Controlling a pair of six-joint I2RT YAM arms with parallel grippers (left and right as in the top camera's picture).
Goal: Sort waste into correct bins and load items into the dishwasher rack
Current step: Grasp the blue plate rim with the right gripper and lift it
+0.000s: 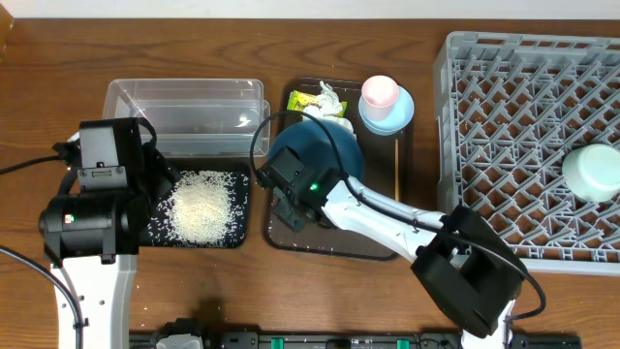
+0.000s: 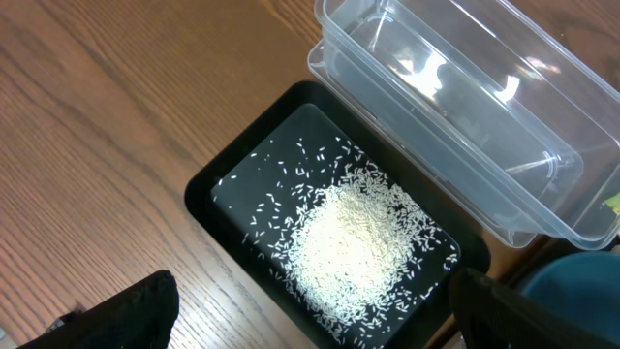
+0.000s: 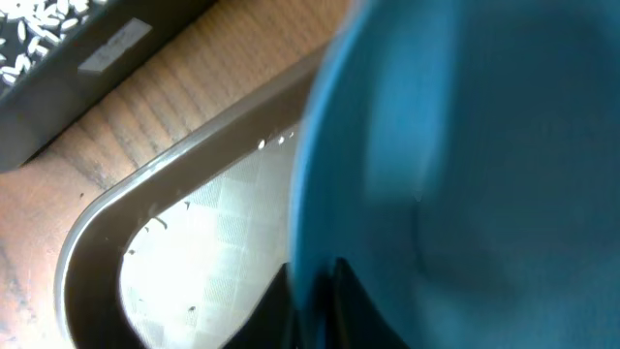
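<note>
My right gripper [image 3: 312, 262] is shut on the rim of the large dark blue dish [image 3: 465, 145], one finger on each side. The dish [image 1: 315, 150] lies on the dark brown serving tray [image 1: 334, 247]. My left gripper [image 2: 312, 286] hangs open over the black tray [image 2: 208, 189], which holds a heap of white rice [image 2: 354, 237]. The clear tub [image 1: 184, 111] stands behind that tray. A yellow-green wrapper [image 1: 302, 99] and crumpled tissue [image 1: 331, 100] lie behind the dish. The pink cup [image 1: 380, 91] sits on the pale blue saucer [image 1: 395, 114]. A wooden stick [image 1: 397, 167] lies beside the dish.
The grey dishwasher rack [image 1: 504, 145] fills the right side, with a pale blue bowl [image 1: 593, 173] on its right part. The left arm's body [image 1: 97, 194] covers the black tray's left edge. Cables run along the table's left side.
</note>
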